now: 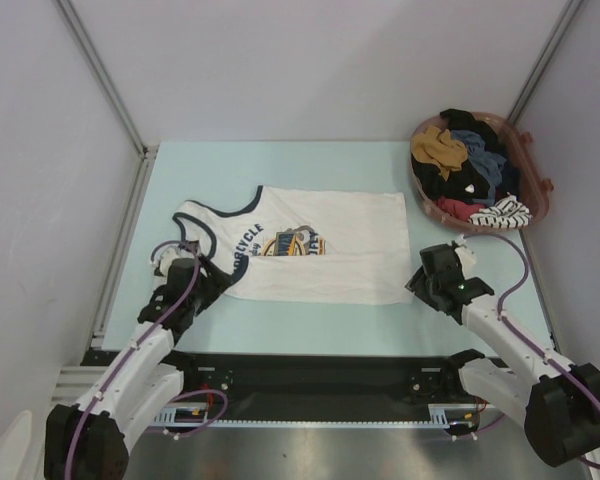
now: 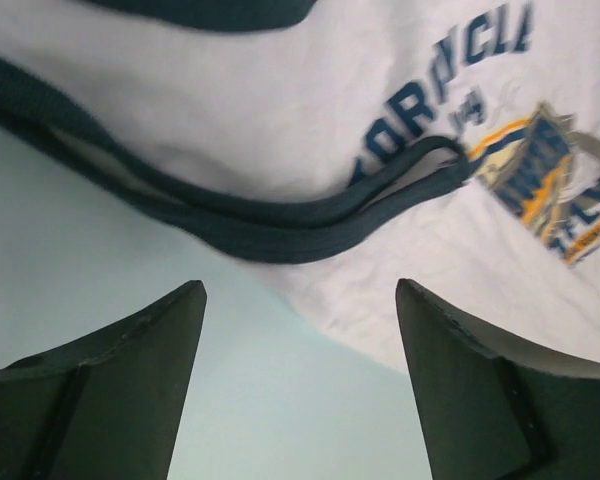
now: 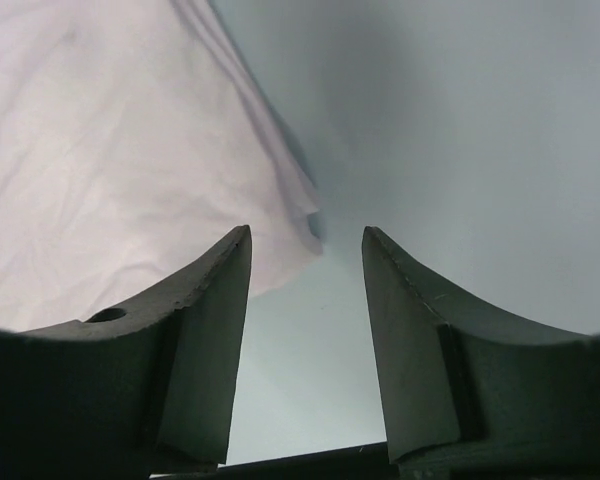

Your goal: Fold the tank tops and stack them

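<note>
Pale blue desk [image 1: 280, 330], white walls left, right and far. White tank top [image 1: 320, 245] lies flat mid-desk, looks doubled lengthwise, navy straps at left. Light and limp, so it'll likely sag and slide; best pinched at hem corners or strap trim. Left claw [image 2: 300, 300] by the near-left strap, jaws spread, empty. Right claw [image 3: 307, 240] at the near-right corner, same. Bare desk near and far of the top; basket [image 1: 543, 200] of mixed clothes crowds far right.

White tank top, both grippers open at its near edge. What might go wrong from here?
The dark navy strap loop lies just ahead of the left gripper; a finger might hook it and drag the white printed cloth tank top askew. Its hem corner sits beside the right gripper; moving off might drag it.
</note>
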{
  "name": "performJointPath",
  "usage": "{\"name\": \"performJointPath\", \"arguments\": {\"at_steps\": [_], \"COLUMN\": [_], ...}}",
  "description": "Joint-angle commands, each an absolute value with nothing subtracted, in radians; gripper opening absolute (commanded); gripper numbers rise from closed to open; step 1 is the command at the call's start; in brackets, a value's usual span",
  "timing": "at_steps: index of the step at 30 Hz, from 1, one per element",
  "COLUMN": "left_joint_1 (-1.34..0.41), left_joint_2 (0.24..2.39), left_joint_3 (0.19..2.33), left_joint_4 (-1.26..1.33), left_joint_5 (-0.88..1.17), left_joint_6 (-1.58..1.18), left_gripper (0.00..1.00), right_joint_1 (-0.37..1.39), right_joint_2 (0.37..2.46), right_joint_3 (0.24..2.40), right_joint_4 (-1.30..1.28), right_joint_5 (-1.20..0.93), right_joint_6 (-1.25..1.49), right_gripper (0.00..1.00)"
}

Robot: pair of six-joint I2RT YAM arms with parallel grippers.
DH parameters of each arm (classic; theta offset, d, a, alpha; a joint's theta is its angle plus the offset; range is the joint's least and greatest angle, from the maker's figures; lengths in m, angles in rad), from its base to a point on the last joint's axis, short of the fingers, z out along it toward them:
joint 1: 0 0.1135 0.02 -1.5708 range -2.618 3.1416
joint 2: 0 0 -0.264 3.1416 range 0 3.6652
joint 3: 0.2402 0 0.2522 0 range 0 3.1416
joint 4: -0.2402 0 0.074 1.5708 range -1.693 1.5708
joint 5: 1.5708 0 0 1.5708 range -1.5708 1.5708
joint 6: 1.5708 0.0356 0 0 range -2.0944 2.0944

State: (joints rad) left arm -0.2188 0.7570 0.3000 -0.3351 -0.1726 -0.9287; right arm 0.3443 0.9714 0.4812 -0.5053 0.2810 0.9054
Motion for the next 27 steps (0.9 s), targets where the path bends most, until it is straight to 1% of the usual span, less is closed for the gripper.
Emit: {"name": "performJointPath", "arguments": {"at_steps": [1,3,5,6,9,10,12,15,16,17,18,19,20,21,22,23,24,25,27], "left_joint_1": [-0.212,-0.195,-0.16,-0.14,-0.132,-0.132,-0.13,-0.132,-0.132,-0.133,-0.132,-0.133,-0.133,-0.135,-0.14,-0.141,-0.149,-0.152,-0.158], "left_joint_2": [0.762,0.794,0.868,0.896,1.035,1.116,1.236,1.34,1.409,1.448,1.489,1.622,1.623,1.665,1.749,1.787,1.851,1.883,1.936], "left_joint_3": [0.438,0.518,0.605,0.629,0.75,0.784,0.9,1.005,1.031,1.087,1.126,1.206,1.247,1.288,1.327,1.4,1.431,1.46,1.527], "left_joint_4": [-0.344,-0.319,-0.31,-0.279,-0.21,-0.19,-0.184,-0.109,-0.094,-0.075,-0.08,-0.107,-0.123,-0.138,-0.155,-0.197,-0.213,-0.231,-0.261], "left_joint_5": [-0.155,-0.111,-0.083,-0.011,0.051,0.081,0.075,0.124,0.127,0.155,0.164,0.184,0.199,0.215,0.222,0.224,0.218,0.213,0.19], "left_joint_6": [-0.786,-0.717,-0.698,-0.662,-0.611,-0.592,-0.566,-0.543,-0.54,-0.534,-0.513,-0.493,-0.492,-0.465,-0.45,-0.439,-0.413,-0.402,-0.379], "left_gripper": [0.84,0.9,0.91,0.91,0.9,0.89,0.88,0.87,0.86,0.86,0.85,0.83,0.83,0.81,0.81,0.8,0.8,0.8,0.8], "right_joint_1": [0.339,0.339,0.339,0.341,0.347,0.348,0.354,0.364,0.368,0.367,0.367,0.365,0.365,0.362,0.362,0.361,0.359,0.357,0.354], "right_joint_2": [0.957,0.98,1.011,1.035,1.155,1.228,1.294,1.435,1.468,1.541,1.58,1.664,1.664,1.743,1.793,1.836,1.924,1.965,2.04], "right_joint_3": [0.606,0.638,0.707,0.731,0.856,0.895,0.997,1.116,1.141,1.173,1.242,1.331,1.331,1.43,1.477,1.529,1.592,1.692,1.785], "right_joint_4": [-0.502,-0.438,-0.422,-0.398,-0.387,-0.388,-0.385,-0.373,-0.359,-0.354,-0.36,-0.374,-0.374,-0.409,-0.422,-0.451,-0.507,-0.537,-0.596], "right_joint_5": [0.34,0.298,0.279,0.269,0.273,0.276,0.29,0.317,0.313,0.314,0.322,0.316,0.324,0.331,0.331,0.353,0.363,0.371,0.405], "right_joint_6": [0.752,0.666,0.594,0.566,0.488,0.47,0.421,0.361,0.339,0.324,0.312,0.263,0.262,0.252,0.217,0.21,0.201,0.19,0.172], "right_gripper": [0.52,0.52,0.5,0.5,0.49,0.48,0.48,0.46,0.46,0.46,0.46,0.45,0.43,0.42,0.42,0.42,0.41,0.4,0.39]}}
